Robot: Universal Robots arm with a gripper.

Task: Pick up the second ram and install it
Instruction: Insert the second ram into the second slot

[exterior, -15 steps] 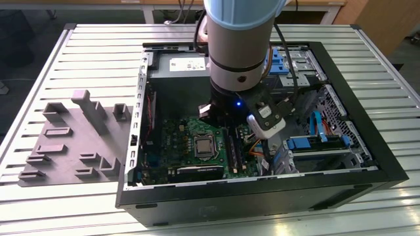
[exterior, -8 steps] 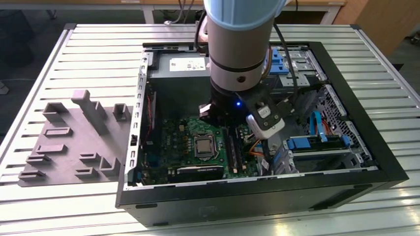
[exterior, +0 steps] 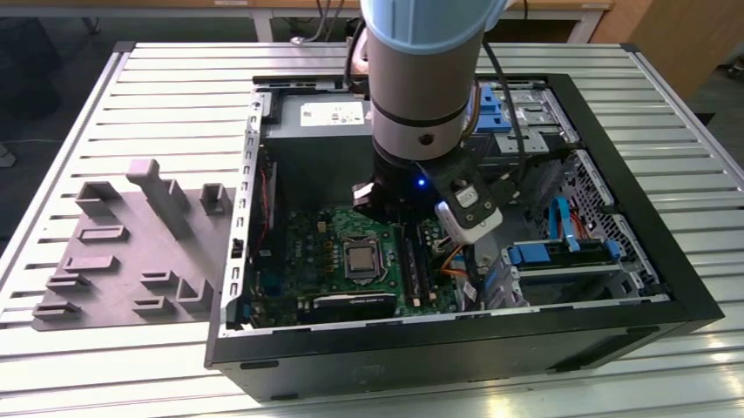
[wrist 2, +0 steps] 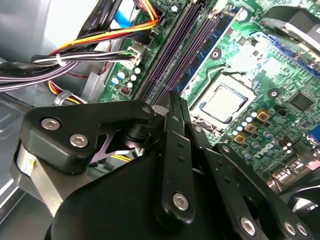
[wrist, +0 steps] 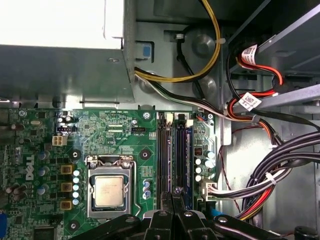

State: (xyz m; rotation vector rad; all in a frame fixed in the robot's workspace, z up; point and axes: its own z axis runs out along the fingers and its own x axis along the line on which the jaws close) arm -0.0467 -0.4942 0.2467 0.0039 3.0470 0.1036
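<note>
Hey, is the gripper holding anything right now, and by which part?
It cannot be told. The gripper hangs just above the memory slots, but whether it grips anything there is hidden.

The arm (exterior: 424,87) hides part of the motherboard (exterior: 348,261) in the exterior view.

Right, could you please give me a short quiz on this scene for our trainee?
1. True or false: the end effector is inside the computer case.
2. In the exterior view, the grey tray lies on which side of the case? A) left B) right
3. Fill in: the square metal chip beside the memory slots is the ____.
Key: 1 true; 2 A; 3 processor.
</note>
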